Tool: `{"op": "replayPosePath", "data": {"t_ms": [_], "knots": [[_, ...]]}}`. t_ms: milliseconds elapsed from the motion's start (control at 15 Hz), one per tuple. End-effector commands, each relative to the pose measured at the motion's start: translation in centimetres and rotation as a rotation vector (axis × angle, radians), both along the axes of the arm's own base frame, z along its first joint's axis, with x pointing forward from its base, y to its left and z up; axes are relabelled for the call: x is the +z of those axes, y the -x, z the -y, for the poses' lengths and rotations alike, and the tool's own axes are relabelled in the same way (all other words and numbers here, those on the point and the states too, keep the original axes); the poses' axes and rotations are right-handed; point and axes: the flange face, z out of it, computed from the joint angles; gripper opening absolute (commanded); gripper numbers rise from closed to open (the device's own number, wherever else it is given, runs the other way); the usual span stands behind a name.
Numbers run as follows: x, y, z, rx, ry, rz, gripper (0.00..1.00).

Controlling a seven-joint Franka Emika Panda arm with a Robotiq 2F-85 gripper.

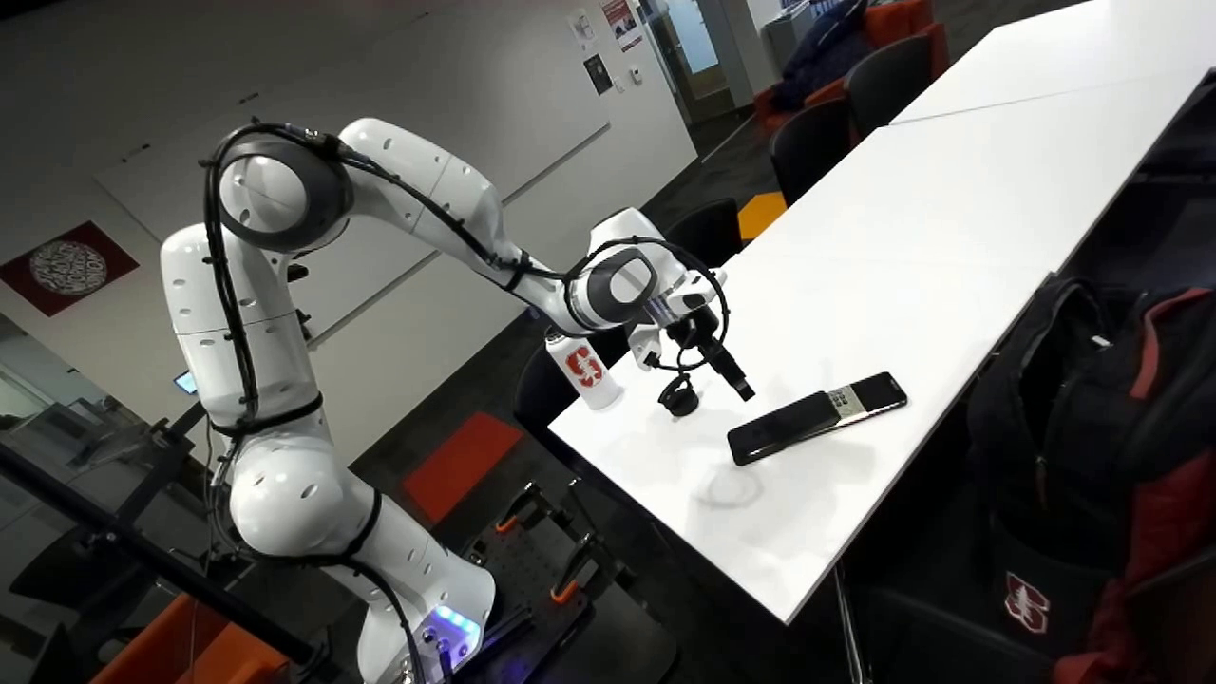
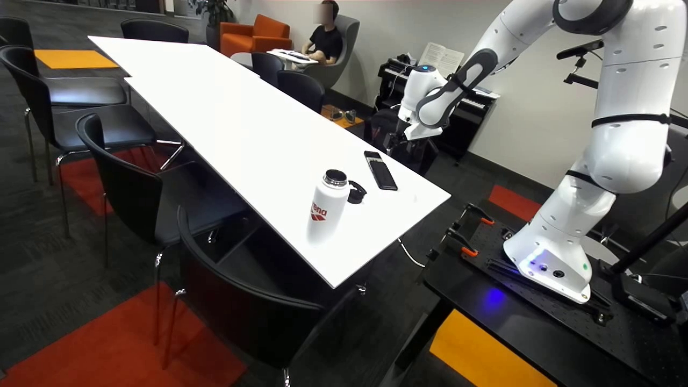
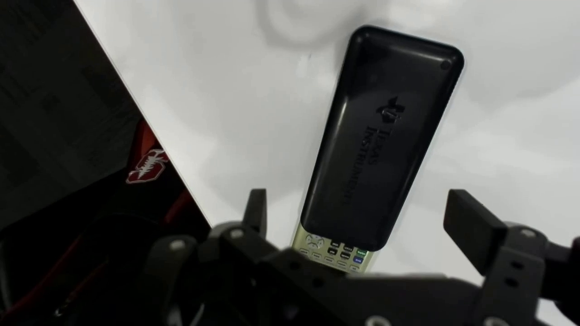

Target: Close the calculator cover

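- One calculator (image 1: 848, 403), flat, slim, rectangular, lying on the counter (image 1: 959, 228); a pale yellowish-green keypad strip (image 3: 333, 250) shows, with a dark glossy section (image 1: 879, 390) past it in an exterior view.
- The cover (image 3: 383, 140): black, smooth, hard-looking shell, shiny along the long edges, corners rounded, small round mark near one. Lies over part of the calculator, in line with it, leaving the strip bare.
- Keys small, mostly pale, several black, one green, one blue; legends too small to read.
- The gripper (image 3: 355, 197): released, its two blocky, dull dark fingers (image 3: 473, 228) spread well apart. In the wrist view they flank the keypad end of the cover, a gap on either side.
- Counter white, smooth, faintly reflective, straight-edged. A faint ring (image 1: 730, 487) near the calculator; mark or glare, cannot tell.
- A bottle (image 2: 329, 203): white cylinder, upright, mouth dark.
- A black cap (image 1: 678, 399): round, with a loop, near the bottle.
- A backpack (image 1: 1064, 456): dark fabric, red panels, beside the counter.
- Writing on the cover: TEXAS INSTRUMENTS, lengthwise, black on black, state-shaped emblem at one end.
- On the bottle: red block S in an exterior view; elsewhere on its wall, red letters, "ena" legible.
- On the backpack, a patch (image 1: 1027, 602): red and white, S-shaped, tree figure at its middle.
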Motion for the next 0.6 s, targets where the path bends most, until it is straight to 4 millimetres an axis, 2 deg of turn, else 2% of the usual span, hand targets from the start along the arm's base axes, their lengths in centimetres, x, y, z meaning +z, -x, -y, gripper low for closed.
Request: {"op": "replayPosePath", "data": {"t_ms": [0,333,533], "knots": [[-0.2,-0.3,0.3,-0.021,0.004,0.019,0.80],[-2.2,-1.7,1.9,-0.064,0.009,0.047,0.40],[-4.4,-3.0,2.8,-0.077,-0.006,0.057,0.18]]}}
